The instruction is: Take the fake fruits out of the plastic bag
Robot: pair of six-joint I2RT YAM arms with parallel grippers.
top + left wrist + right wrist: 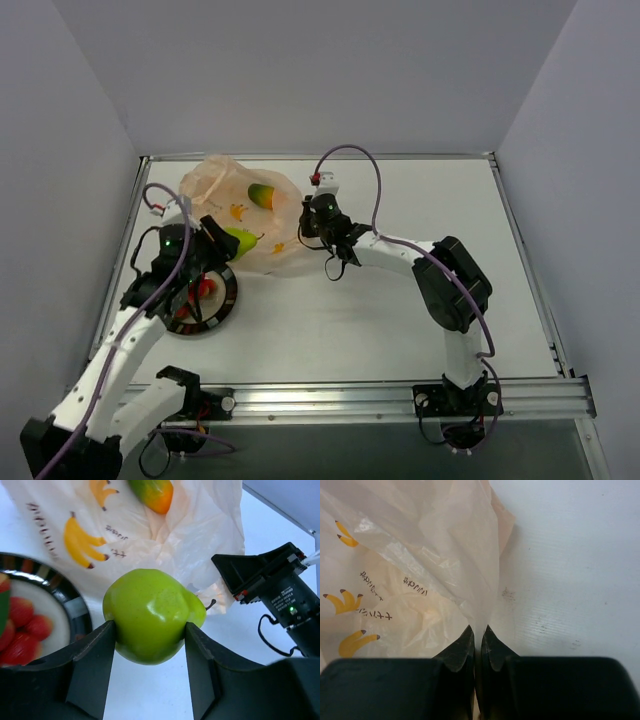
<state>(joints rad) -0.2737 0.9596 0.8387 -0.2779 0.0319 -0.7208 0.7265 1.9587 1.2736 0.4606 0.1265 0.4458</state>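
White tabletop (400, 320) carries everything. Largest on it is the crinkly, translucent peach plastic bag (208, 180) with yellow banana prints, slumped at the far left. Its long axis runs from far left to near right.

Just near and left of the bag sits the round black-rimmed plate (233, 292), with several small glossy red fruit pieces (205, 289) on its pale centre.

The glossy yellow-green plastic pear (150, 615) is outside the bag, at its near edge, between the bag and the plate. Its long axis lies roughly left to right, and its thin dark stem points right, towards the right arm. The left gripper (150, 636) grasps it, jaws about half spread, one black finger (95, 655) pressed against each flank of the pear's broad body. Whether the pear rests on the table or hangs clear of it cannot be told.

A smaller mango-like fruit (262, 194), green at its left end and orange at its right, lies slantwise at the bag's far right part. I cannot tell whether it is under the film or on it.

The right gripper (477, 641) is at the bag's right edge, clenched, its two fingertips nearly meeting on a thin pleat of the bag's film.
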